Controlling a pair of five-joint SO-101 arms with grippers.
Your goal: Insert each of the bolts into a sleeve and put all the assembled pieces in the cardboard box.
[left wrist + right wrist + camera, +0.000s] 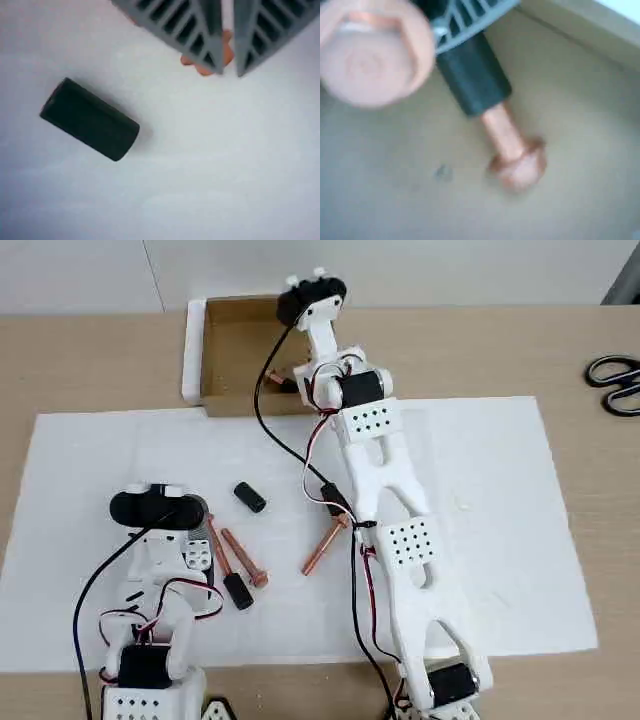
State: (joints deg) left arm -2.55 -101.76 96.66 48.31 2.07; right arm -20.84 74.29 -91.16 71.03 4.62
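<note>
- Closest to the lens in the right wrist view loomed a blurred copper hexagonal bolt head [370,50], right beside the right gripper [470,17]. Whether that gripper was open or closed, or had hold of anything, could not be told.
- Just past that gripper a black cylindrical sleeve [472,82] with a copper bolt through it slanted away. Its hex head [517,167] sat low over the floor of the shallow brown cardboard box [235,350].
- Directly under the left gripper [229,72] a second copper bolt head [200,66] peeked out. A loose black sleeve [90,120] lay on its side near it, not touching. How far this gripper was open could not be told either.
- Seen from above, two long copper bolts [245,558] lay side by side next to the left gripper.
- A short black sleeve [237,590] sat at the tip of one of them, and another sleeve [250,497] lay a little farther off.
- A third bolt [325,545] lay between the two grippers, just beside the right arm.
- By my judgement, the step in hand was setting an assembled piece down in the box. The next move called for a clean release there and a careful lift clear of the box wall. On the left side, a bolt would need lining up with a sleeve's bore.
- The bolts and sleeves outside the box rested on a white foam sheet [480,490] over a light wooden table [90,360]. Black-handled scissors [615,385] lay well away from both grippers, and a pale wall [80,270] ran behind the box.
</note>
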